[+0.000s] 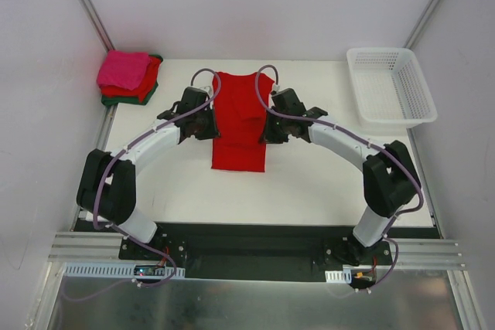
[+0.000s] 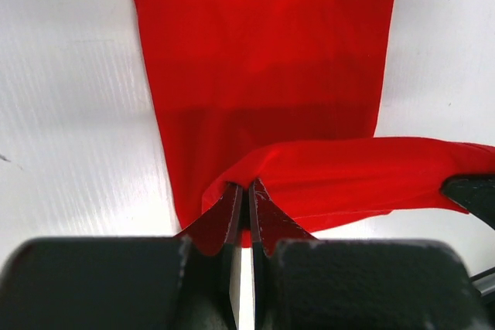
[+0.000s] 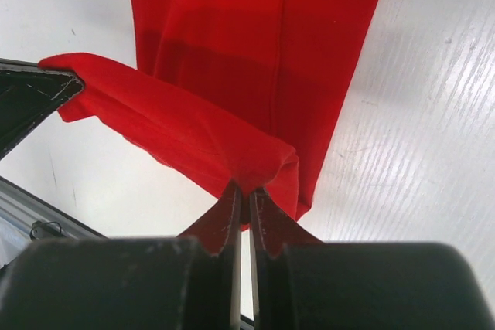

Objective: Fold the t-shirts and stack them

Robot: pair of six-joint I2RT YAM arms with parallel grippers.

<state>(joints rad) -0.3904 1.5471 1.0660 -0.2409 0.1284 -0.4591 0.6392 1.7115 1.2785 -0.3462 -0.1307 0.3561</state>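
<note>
A bright red t-shirt lies as a long narrow strip on the middle of the white table. My left gripper is at its left side and my right gripper at its right side. In the left wrist view the left gripper is shut on a raised edge of the red shirt. In the right wrist view the right gripper is shut on the other end of that raised edge, above the rest of the shirt. A band of cloth stretches between the two grippers.
A stack of folded shirts sits at the back left corner: hot pink on top, red under it, dark green at the bottom. A white lattice basket stands at the back right.
</note>
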